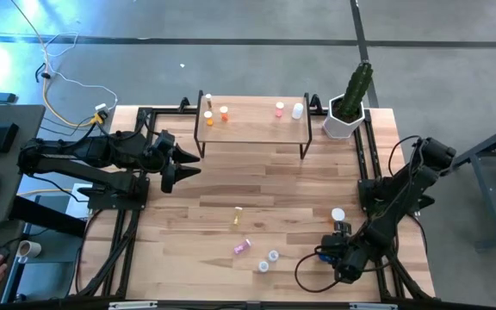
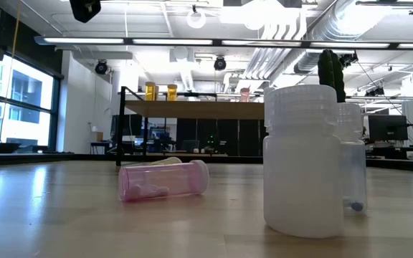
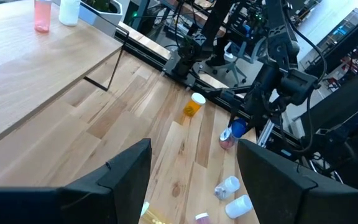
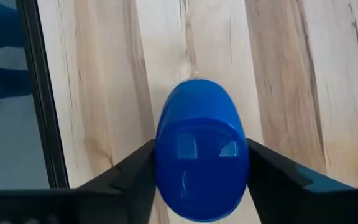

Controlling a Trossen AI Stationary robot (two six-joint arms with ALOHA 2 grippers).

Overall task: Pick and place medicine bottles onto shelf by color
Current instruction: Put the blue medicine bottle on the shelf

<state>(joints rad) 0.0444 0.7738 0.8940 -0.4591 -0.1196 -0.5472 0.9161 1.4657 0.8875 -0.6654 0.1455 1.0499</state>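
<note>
A squat blue jar sits on the tabletop at the near right, and my right gripper is shut on it from above. My left gripper hangs open and empty above the table's left side, in front of the shelf. The shelf carries a yellowish bottle, two orange ones, a pink one and a white one. On the table lie a yellowish bottle, a pink one on its side, two clear ones and an orange one. My right gripper has the blue jar's two opposite sides between its two fingers, one on each side. The fingers point steeply down at it from above. The jar's underside is hidden, so I cannot tell whether it is lifted off the wood.
A white pot with a green cactus stands at the far right beside the shelf. A black metal frame runs along the table's sides. A broad stretch of bare wood lies between the shelf and the loose bottles.
</note>
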